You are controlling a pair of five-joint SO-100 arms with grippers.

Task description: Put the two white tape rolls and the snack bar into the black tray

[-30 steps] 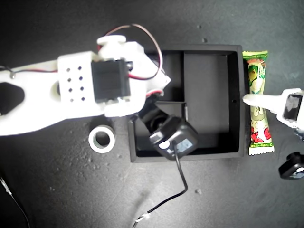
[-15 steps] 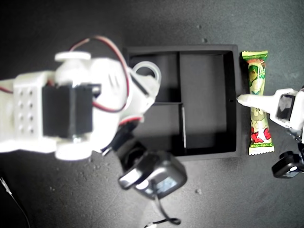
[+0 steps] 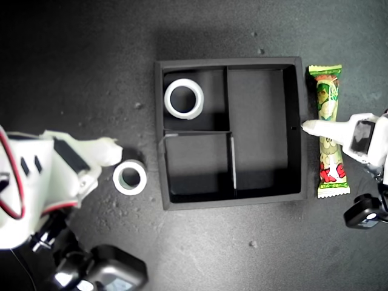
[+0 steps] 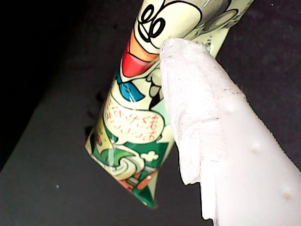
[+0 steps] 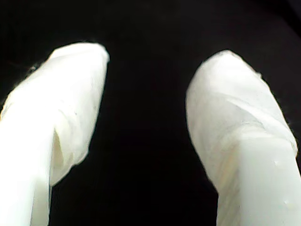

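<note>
Snack bar [image 3: 328, 131] under my first gripper [image 3: 310, 126], closure unclear; my second gripper [image 5: 146, 136] open, empty.

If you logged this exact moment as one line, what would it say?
larger tape roll: in black tray | smaller tape roll: on table | snack bar: outside tray, my first gripper over it | my second gripper: open, empty

A dark tabletop [image 3: 91, 73] (speckled with crumbs) is seen carrying the black tray [image 3: 293, 195], the smaller tape roll [image 3: 130, 177] and the snack bar [image 3: 328, 130].

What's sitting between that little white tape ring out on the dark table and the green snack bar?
The square black tray, seen in the exterior view, with the other white tape roll inside one small compartment.
</note>
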